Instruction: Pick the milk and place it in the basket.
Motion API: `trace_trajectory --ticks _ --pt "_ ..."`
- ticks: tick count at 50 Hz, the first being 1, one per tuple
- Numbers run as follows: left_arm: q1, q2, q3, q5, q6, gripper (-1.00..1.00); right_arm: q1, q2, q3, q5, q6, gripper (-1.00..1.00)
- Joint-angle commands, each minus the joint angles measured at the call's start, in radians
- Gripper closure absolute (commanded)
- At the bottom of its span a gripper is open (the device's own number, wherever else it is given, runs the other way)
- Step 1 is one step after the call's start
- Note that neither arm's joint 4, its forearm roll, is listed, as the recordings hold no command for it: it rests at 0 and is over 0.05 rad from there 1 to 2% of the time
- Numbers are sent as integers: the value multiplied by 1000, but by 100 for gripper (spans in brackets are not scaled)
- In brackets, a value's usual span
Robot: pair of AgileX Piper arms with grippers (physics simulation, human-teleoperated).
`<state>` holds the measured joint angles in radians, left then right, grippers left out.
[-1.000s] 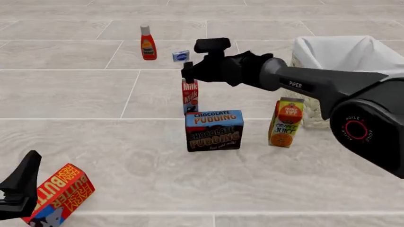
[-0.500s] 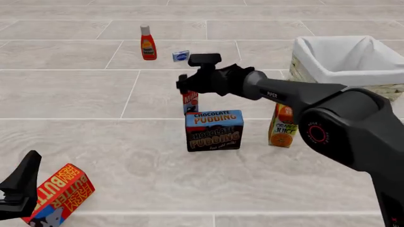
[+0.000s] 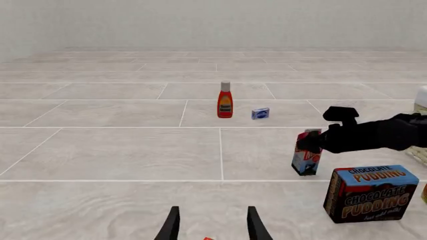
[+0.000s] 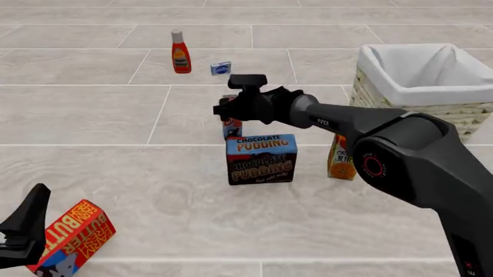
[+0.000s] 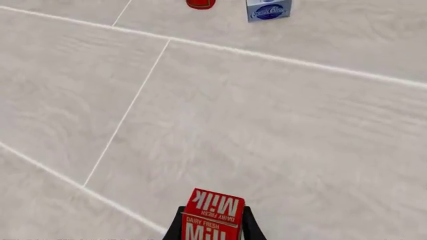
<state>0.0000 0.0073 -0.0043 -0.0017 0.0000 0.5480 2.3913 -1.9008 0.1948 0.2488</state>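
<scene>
The milk (image 4: 230, 124) is largely hidden behind the right hand (image 4: 226, 109). The orange juice carton (image 4: 340, 161) is half covered by the right arm. The butter box (image 4: 71, 235) is cut off by the lower edge.

**Matte black arms, sparse markings**

The right arm (image 4: 385, 138) is smooth, dark charcoal and tubular, with white "PIPER" lettering on the forearm and a red ring on its round joint cap. Its end effector (image 4: 231, 109) carries a boxy black camera block. The left end effector (image 4: 23, 231) shows thin, black, tapered fingers.

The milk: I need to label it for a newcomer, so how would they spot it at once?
Find the chocolate pudding box at mid-table; the milk stands upright just behind it, between the right gripper's fingers. It is a narrow red-and-blue carton, unlike the yellow-orange juice carton beside the basket.
</scene>
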Motion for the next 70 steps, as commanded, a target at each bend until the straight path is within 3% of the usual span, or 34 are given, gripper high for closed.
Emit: trace_trajectory --ticks 1,3,4,22,25,70 --pt "0 0 0 0 0 -100 0 -13 23 -12 9 100" --pt "0 0 0 0 0 -100 -3 -27 34 -14 -3 100" --pt "0 0 0 0 0 -100 -23 -28 24 0 -40 100" --pt "0 0 0 0 0 -100 -40 -149 80 -11 -100 100" --pt "0 0 0 0 0 -100 -47 -190 107 -25 -130 100" --pt "0 0 0 0 0 -100 -153 -664 332 -40 -265 100"
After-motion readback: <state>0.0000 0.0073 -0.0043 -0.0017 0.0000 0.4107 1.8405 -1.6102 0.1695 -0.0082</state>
